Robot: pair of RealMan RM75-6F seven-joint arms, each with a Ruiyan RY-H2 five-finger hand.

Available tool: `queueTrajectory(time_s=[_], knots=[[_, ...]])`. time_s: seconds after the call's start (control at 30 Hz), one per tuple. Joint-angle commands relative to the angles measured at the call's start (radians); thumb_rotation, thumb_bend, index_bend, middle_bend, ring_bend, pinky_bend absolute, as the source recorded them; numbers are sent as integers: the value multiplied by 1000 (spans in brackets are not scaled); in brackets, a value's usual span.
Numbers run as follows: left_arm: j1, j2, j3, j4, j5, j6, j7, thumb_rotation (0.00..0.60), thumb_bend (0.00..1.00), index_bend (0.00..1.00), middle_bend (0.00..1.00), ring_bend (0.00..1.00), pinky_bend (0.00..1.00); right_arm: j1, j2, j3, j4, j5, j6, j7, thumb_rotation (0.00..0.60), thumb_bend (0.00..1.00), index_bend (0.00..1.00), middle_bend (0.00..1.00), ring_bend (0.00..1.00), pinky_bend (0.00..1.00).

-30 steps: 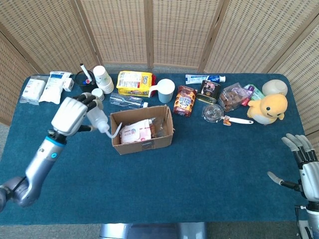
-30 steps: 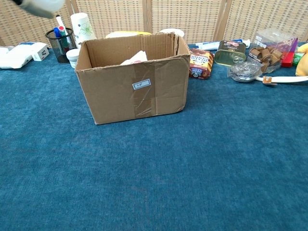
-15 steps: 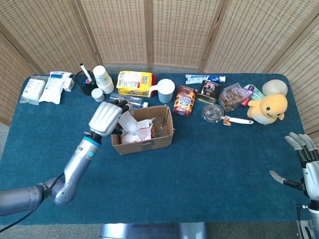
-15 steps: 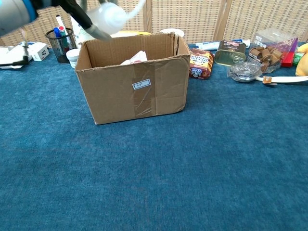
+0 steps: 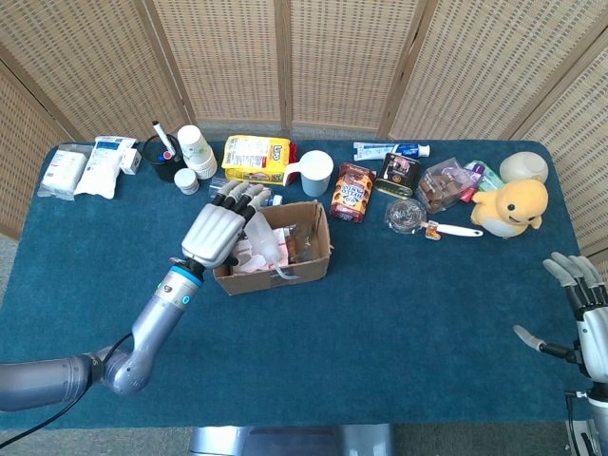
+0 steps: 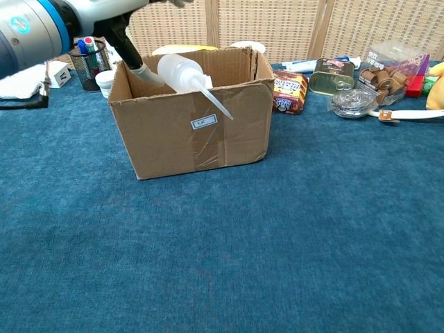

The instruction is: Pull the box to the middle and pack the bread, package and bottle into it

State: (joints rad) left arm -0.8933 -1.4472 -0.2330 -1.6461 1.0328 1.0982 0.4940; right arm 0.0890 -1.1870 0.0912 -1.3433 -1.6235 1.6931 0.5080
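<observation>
The cardboard box (image 5: pixel 296 276) stands open near the table's middle, seen from the front in the chest view as box (image 6: pixel 173 132). Inside lie a pink-and-white package (image 5: pixel 245 259) and wrapped brown bread (image 5: pixel 304 243). My left hand (image 5: pixel 218 233) hovers over the box's left half and has let go of a white squeeze bottle (image 5: pixel 260 243). In the chest view the bottle (image 6: pixel 179 71) lies tilted at the box's top, its thin nozzle pointing down over the front wall. My left hand (image 6: pixel 83 17) reaches in from the upper left. My right hand (image 5: pixel 578 309) is open at the table's right edge.
Behind the box stand a yellow packet (image 5: pixel 255 159), a white mug (image 5: pixel 313 173), a pen cup (image 5: pixel 163 158), a paper cup (image 5: pixel 194 147) and two tins (image 5: pixel 353 193). A yellow plush duck (image 5: pixel 511 207) sits at the far right. White packs (image 5: pixel 90 166) lie at the far left.
My left hand has carried the squeeze bottle rightward from beside the box to over it, and lowered it to the box's opening. The right hand has barely moved.
</observation>
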Motion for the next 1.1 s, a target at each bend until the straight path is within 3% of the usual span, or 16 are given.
queueTrajectory(time_s=[0.03, 0.2, 0.4, 0.5, 0.6, 0.87, 1.1], knots=[[10, 32, 1, -31, -3, -6, -7, 600, 25, 0, 0, 0, 0, -1, 1, -1, -3, -1, 1, -5, 600, 0, 122, 90, 0, 93], [59, 132, 27, -122, 59, 42, -1, 600, 17, 0, 0, 0, 0, -4, 8, -1, -7, 0, 3, -24, 600, 0, 118, 87, 0, 92], [182, 299, 93, -218, 173, 148, -57, 600, 18, 0, 0, 0, 0, -7, 19, -5, -25, -2, -2, -59, 600, 0, 114, 55, 0, 93], [318, 426, 158, -244, 219, 242, -170, 600, 18, 0, 0, 0, 0, -7, 34, -12, -47, -2, -17, -92, 600, 0, 113, 48, 0, 93], [400, 490, 218, -218, 269, 271, -246, 600, 18, 0, 0, 0, 0, -9, 40, -13, -65, -3, -18, -100, 600, 0, 109, 47, 0, 93], [534, 456, 276, -56, 336, 348, -388, 600, 18, 0, 0, 0, 0, -9, 51, -28, -85, -14, -35, -149, 600, 0, 105, 14, 0, 87], [647, 366, 309, 98, 426, 461, -518, 600, 19, 0, 0, 0, 0, -17, 98, -29, -185, 50, -101, -364, 600, 0, 99, 0, 0, 1]])
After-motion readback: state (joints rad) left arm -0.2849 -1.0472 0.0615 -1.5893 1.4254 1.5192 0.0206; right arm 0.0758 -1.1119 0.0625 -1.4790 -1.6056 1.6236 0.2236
